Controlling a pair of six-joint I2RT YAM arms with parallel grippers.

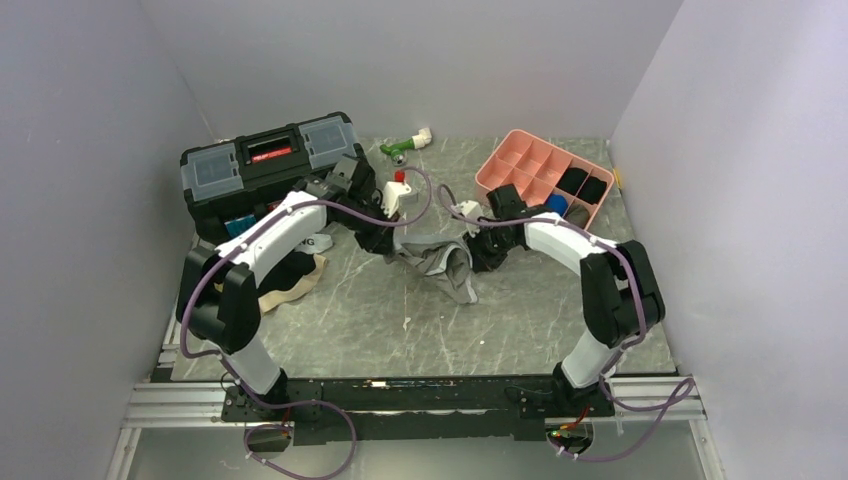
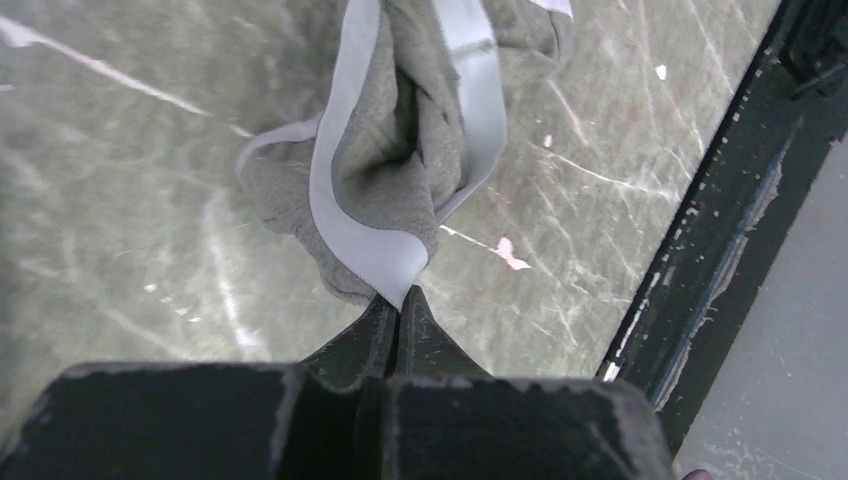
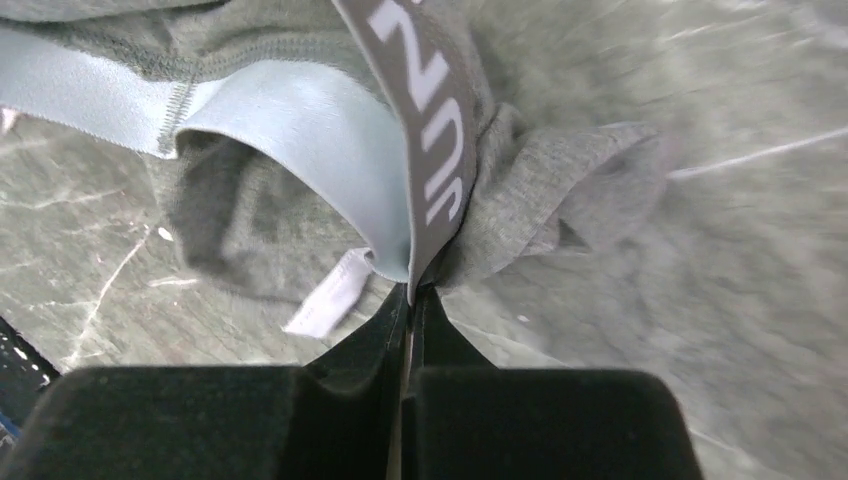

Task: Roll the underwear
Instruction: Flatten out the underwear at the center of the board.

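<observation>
1. Left gripper (image 2: 400,300) and right gripper (image 3: 410,295), two in all, are each clamped tight on the waistband of one grey underwear (image 1: 440,262), which sags between them mid-table.
2. Two more pieces, black underwear (image 1: 293,268) on tan underwear (image 1: 290,295), lie at the left, partly hidden by the left arm.
3. One pink tray (image 1: 530,165) stands far right, its near corner behind the right arm.
4. One black toolbox (image 1: 265,165) stands far left.

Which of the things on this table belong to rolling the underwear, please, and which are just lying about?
Belonging to the job: grey cloth briefs with a pale elastic waistband, pinched by the left fingers and right fingers; heap of black and tan cloth, seemingly more briefs.
Lying about: black plastic toolbox; pink plastic compartment tray; green-and-white plastic fitting.
</observation>
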